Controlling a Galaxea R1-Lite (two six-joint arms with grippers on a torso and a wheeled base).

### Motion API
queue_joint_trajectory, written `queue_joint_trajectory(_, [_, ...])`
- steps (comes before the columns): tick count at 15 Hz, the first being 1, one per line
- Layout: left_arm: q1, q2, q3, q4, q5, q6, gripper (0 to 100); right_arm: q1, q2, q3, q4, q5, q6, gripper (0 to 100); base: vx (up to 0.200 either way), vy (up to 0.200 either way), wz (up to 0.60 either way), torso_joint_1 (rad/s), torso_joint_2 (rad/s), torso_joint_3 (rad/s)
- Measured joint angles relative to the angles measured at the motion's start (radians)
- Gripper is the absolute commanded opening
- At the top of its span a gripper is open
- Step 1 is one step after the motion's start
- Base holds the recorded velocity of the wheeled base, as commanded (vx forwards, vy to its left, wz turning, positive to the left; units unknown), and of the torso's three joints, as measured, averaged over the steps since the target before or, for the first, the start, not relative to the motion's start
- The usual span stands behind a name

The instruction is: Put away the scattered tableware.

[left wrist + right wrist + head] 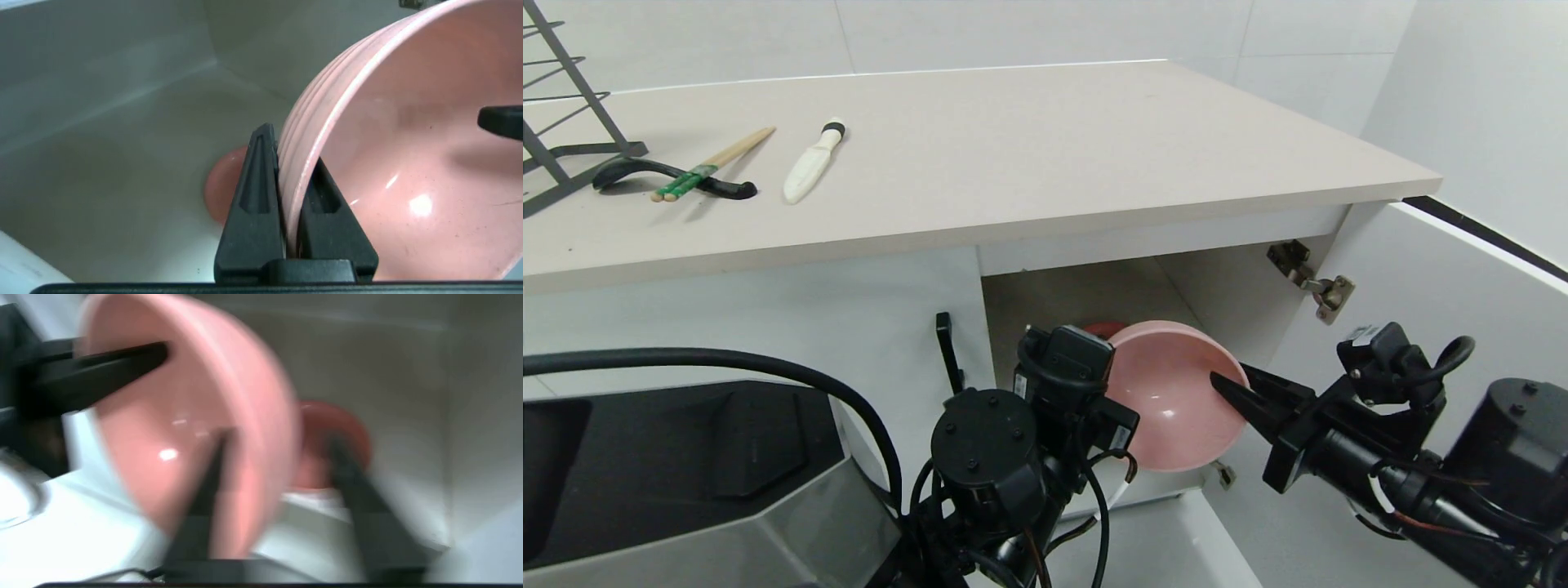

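Nearest, the left gripper (pixel 290 157) is seen closed tight on the wall of the pink bowl (pixel 1176 400), with one finger outside the rim and one inside. The bowl is held tilted on its edge, its hollow turned toward the robot, in the mouth of the open cupboard (pixel 1086 298) under the countertop (pixel 1029 139). The right gripper (pixel 1232 385) is held at the bowl's opposite rim. Its fingers (pixel 353 486) are partly open and the rim is straddled between them, but whether it is touched cannot be told.

On the robot's right, the cupboard door (pixel 1454 286) is swung open on a metal hinge (pixel 1313 283). To the left of the opening, a closed door is fitted with a black handle (pixel 945 347). Deeper in the cupboard, behind the bowl, a red rounded dish (pixel 222 184) is seen on the floor; its exact kind cannot be told.

A dark wire rack (pixel 560 106) is set at the countertop's far left. Near it, a black ladle (pixel 662 173) is laid flat and is crossed by a pair of wooden chopsticks (pixel 712 165) with green ends. A white utensil (pixel 812 163) with a black-banded end is laid just beside them, apart from both.

A small pale sticker (pixel 1361 333) is fixed on the right wrist, and its print is too small to be read.
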Motion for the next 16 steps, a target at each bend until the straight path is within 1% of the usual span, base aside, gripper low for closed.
queue_joint_trajectory(1, [-0.001,0.0,0.0,-0.001,0.002,0.0,0,0.008,0.0,0.003,0.0,-0.011,0.0,0,0.0,0.0,0.0,0.0,0.0,0.0])
queue_joint_trajectory(2, [-0.001,0.0,0.0,-0.002,0.001,0.0,100,0.015,-0.001,0.005,0.0,-0.007,0.0,0,0.0,0.0,0.0,0.0,0.0,0.0])
queue_joint_trajectory(4, [-0.006,0.0,0.0,-0.001,-0.003,-0.01,100,0.021,-0.001,0.004,0.0,0.013,0.0,0,0.0,0.0,0.0,0.0,0.0,0.0])
queue_joint_trajectory(6, [-0.013,-0.003,0.013,-0.001,-0.004,-0.011,100,0.009,-0.001,0.003,0.001,0.013,0.0,0,0.0,0.0,0.0,0.0,0.0,0.0])
queue_joint_trajectory(8, [-0.027,-0.026,0.06,-0.001,-0.005,-0.012,100,-0.021,-0.001,0.001,0.0,0.013,0.0,0,0.0,0.0,0.0,0.0,0.0,0.0])
queue_joint_trajectory(9, [-0.039,-0.041,0.089,0.0,-0.005,-0.02,100,-0.036,-0.001,0.002,0.0,0.012,0.0,0,0.0,0.0,0.0,0.0,0.0,0.0])
queue_joint_trajectory(10, [-0.052,-0.069,0.126,0.0,-0.007,-0.041,100,-0.047,0.0,0.004,0.0,0.011,0.0,0,0.0,0.0,0.0,0.0,0.0,0.0])
queue_joint_trajectory(11, [-0.062,-0.107,0.163,0.0,-0.017,-0.071,100,-0.051,0.0,0.006,0.0,0.011,-0.001,0,0.0,0.0,0.0,0.0,0.0,0.0])
queue_joint_trajectory(12, [-0.066,-0.15,0.203,0.0,-0.041,-0.094,100,-0.055,0.001,0.007,0.0,0.01,-0.001,0,0.0,0.0,0.0,0.0,0.0,0.0])
queue_joint_trajectory(13, [-0.063,-0.196,0.252,0.0,-0.087,-0.111,100,-0.057,0.001,0.007,0.0,0.009,-0.001,0,0.0,0.0,0.0,0.0,0.0,0.0])
queue_joint_trajectory(14, [-0.041,-0.252,0.315,0.0,-0.163,-0.121,100,-0.057,0.001,0.009,0.0,0.009,-0.001,0,0.0,0.0,0.0,0.0,0.0,0.0])
queue_joint_trajectory(15, [-0.01,-0.301,0.373,0.0,-0.245,-0.129,100,-0.057,0.001,0.01,0.0,0.009,-0.001,0,0.0,0.0,0.0,0.0,0.0,0.0])
queue_joint_trajectory(16, [0.036,-0.358,0.441,0.0,-0.362,-0.133,100,-0.059,0.001,0.013,0.0,0.01,-0.001,0,0.0,0.0,0.0,0.0,0.0,0.0])
